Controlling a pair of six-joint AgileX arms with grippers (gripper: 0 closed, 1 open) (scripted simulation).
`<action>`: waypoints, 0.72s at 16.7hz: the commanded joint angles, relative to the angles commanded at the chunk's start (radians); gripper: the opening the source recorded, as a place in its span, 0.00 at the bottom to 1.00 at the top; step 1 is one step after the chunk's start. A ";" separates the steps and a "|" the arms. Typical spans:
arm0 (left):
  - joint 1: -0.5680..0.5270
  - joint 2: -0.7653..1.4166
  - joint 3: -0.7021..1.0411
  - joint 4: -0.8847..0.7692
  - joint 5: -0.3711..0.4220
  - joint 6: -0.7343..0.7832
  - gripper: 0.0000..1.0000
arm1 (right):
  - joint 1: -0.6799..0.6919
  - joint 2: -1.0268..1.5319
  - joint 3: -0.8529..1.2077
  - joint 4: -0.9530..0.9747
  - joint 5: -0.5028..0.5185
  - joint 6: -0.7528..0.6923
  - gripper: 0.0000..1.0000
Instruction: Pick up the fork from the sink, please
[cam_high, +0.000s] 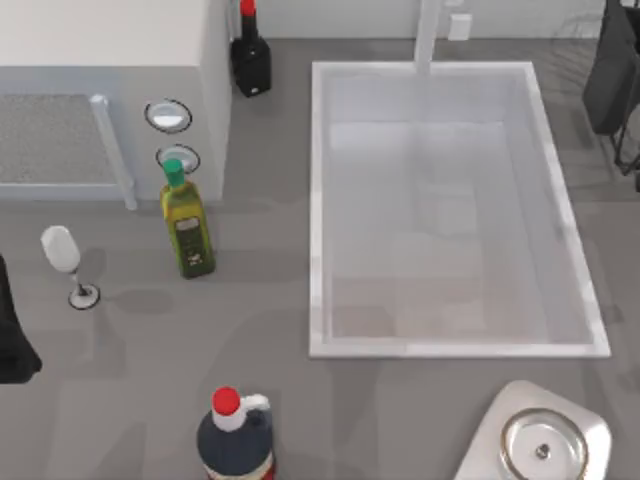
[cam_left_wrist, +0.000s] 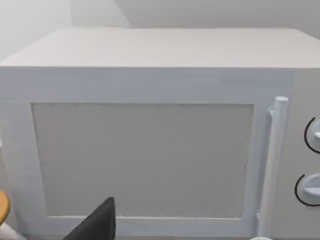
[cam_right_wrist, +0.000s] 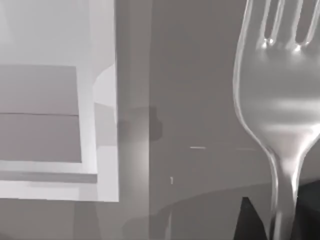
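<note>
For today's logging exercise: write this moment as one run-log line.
right gripper: holds fork, lifted beside sink | sink: no fork inside | left arm: parked facing microwave

This is a kitchen, drawn by a computer. A big pale grey-white sink (cam_high: 320, 200) sits in the flat grey desk (cam_high: 260, 300). A white box-shaped microwave (cam_left_wrist: 150, 75) with two round knobs stands nearby, along with a green-capped yellow oil bottle (cam_high: 186, 225) and a clear wine glass (cam_high: 63, 255)

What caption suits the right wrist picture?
The fork looms close to the right wrist camera, with the sink rim beyond.
</note>
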 joint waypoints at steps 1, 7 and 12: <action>0.000 0.000 0.000 0.000 0.000 0.000 1.00 | 0.002 0.010 -0.030 0.038 0.000 0.000 0.00; 0.000 0.000 0.000 0.000 0.000 0.000 1.00 | -0.027 0.036 -0.158 0.164 0.030 -0.004 0.00; 0.000 0.000 0.000 0.000 0.000 0.000 1.00 | -0.030 0.035 -0.162 0.166 0.033 -0.004 0.08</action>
